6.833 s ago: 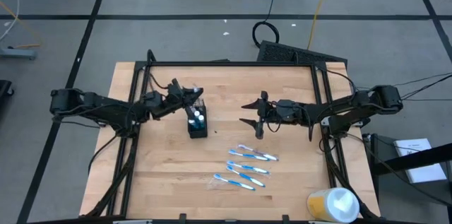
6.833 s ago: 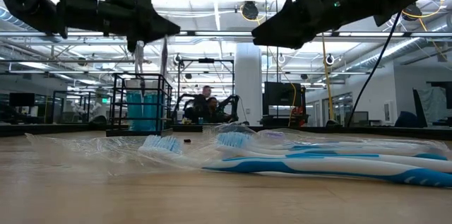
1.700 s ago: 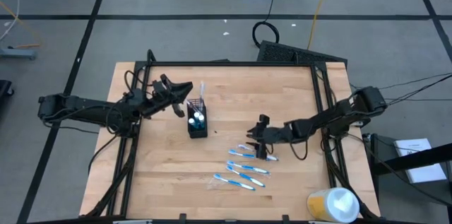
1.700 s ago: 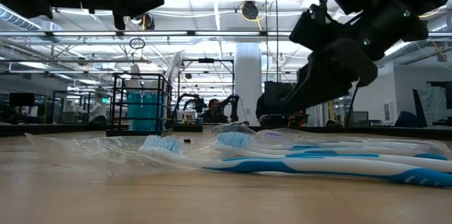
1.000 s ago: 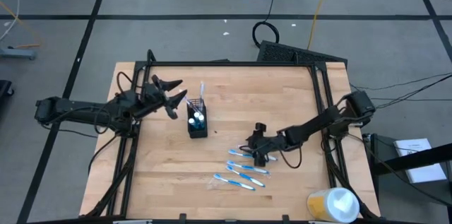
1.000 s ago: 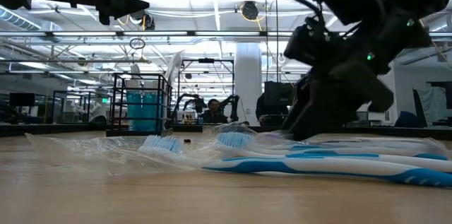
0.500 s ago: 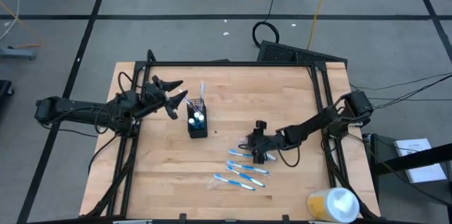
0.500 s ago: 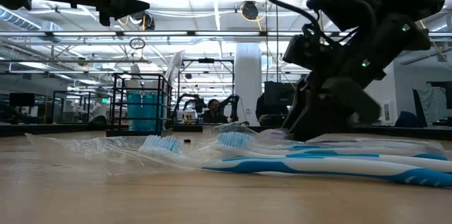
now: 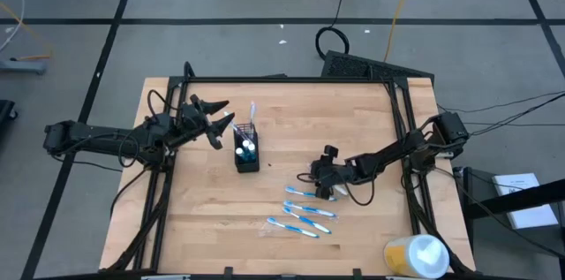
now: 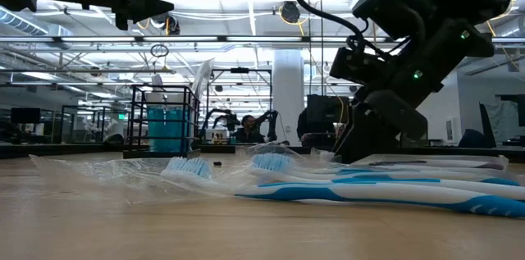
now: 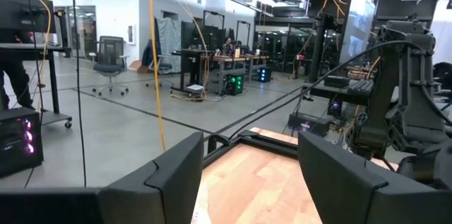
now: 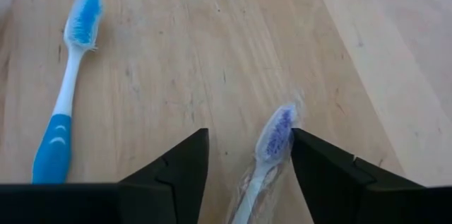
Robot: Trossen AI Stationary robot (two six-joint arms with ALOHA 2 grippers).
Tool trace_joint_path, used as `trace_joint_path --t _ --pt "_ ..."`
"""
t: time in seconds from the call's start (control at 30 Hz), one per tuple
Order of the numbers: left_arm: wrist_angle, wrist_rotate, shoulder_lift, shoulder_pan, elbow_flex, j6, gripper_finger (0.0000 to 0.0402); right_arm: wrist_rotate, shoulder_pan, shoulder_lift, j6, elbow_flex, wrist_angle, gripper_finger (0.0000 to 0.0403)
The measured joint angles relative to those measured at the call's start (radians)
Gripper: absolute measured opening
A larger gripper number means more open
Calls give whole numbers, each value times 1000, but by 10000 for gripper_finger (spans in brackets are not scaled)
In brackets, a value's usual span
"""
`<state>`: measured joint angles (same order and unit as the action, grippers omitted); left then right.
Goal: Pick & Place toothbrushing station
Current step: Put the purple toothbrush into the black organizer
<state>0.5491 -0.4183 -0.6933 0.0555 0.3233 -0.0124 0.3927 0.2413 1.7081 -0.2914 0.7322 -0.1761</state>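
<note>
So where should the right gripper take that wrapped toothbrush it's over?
Judging by its flat pose, come straight down and pinch the wrapped toothbrush across its thin handle, just behind the head. The right gripper is open and straddles it already.

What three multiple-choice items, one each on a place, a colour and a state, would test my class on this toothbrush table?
1. Where is the right hand?
A. Beside the mesh holder
B. Low over the toothbrushes lying on the table
C. Off the table's edge

2. What colour is the mesh holder?
A. Black
B. Red
C. White

3. How is the left hand?
A. Shut on a toothbrush
B. Shut on a tube
C. Open and empty

Answers:
1 B: the right hand is down at the lying toothbrushes, with a wrapped toothbrush between its open fingers.
2 A: the holder is black.
3 C: the left hand hovers beside the holder, fingers apart, nothing in them.
</note>
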Motion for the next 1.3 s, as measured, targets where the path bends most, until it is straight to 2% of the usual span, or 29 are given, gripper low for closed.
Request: trace_joint_path --t 0.33,0.57,0.67,1.3 --pt "0 0 0 0 0 7 234 -5 1 -8 -9 2 38 178" --pt "1 0 0 0 0 7 234 0 2 -122 -34 2 90 175" --pt "0 0 0 0 0 8 234 -2 2 -131 -54 1 100 176" --pt "0 0 0 -1 0 8 235 -18 3 3 -139 4 87 169"
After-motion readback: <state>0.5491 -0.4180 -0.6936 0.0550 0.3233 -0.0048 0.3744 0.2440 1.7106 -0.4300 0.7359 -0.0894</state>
